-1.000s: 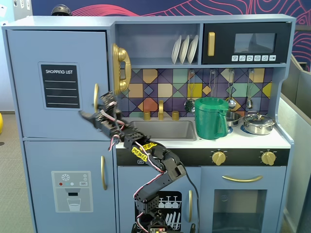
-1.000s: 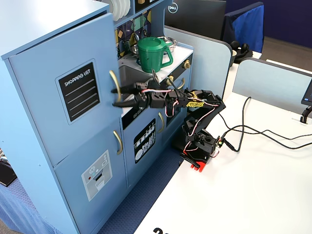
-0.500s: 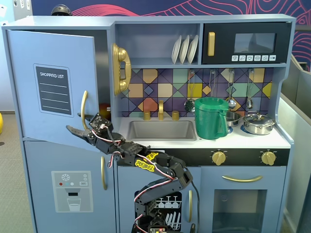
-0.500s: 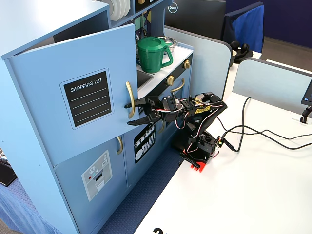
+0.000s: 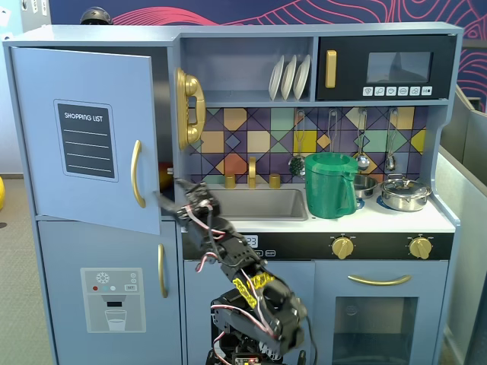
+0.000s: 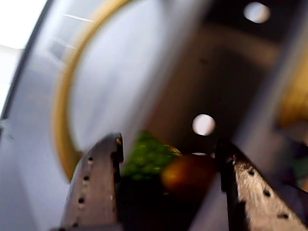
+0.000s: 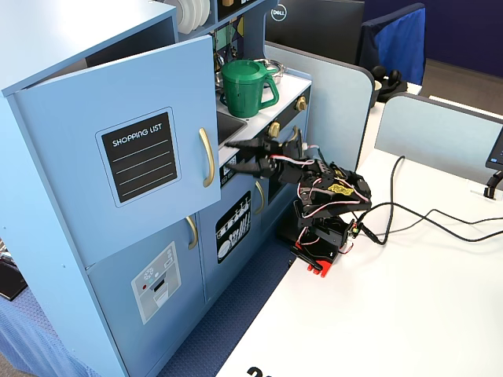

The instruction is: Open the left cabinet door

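In a fixed view, the large light-blue flat cabinet door (image 5: pixel 87 137) with its black "SHOPPING LIST" panel hangs partly open at the toy kitchen's upper left. Its curved gold handle (image 5: pixel 136 173) stands just left of the black two-finger gripper (image 5: pixel 164 200), which sits near the door's free edge. The wrist view shows the fingers (image 6: pixel 94 180) spread apart, holding nothing, handle at left.
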Tool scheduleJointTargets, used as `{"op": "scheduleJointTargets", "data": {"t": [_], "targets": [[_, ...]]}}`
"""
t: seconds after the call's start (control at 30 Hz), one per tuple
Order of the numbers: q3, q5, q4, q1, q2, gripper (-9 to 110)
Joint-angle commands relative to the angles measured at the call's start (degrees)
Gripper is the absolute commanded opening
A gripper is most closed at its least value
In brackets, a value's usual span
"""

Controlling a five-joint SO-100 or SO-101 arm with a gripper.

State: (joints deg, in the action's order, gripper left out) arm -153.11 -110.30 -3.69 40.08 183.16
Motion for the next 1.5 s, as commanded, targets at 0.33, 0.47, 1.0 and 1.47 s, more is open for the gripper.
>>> {"op": "scheduleJointTargets", "data": {"t": [0.33,0.47,1.0,1.47], "targets": [[14.06,8.44,-7.38,-8.26,-23.38,16],[16.61,2.37,-0.35,-1.05,-31.38,15],[11.60,-21.01,21.97,28.74,-42.01,16],[8.79,-15.64,20.57,17.84,-41.48,15]]}}
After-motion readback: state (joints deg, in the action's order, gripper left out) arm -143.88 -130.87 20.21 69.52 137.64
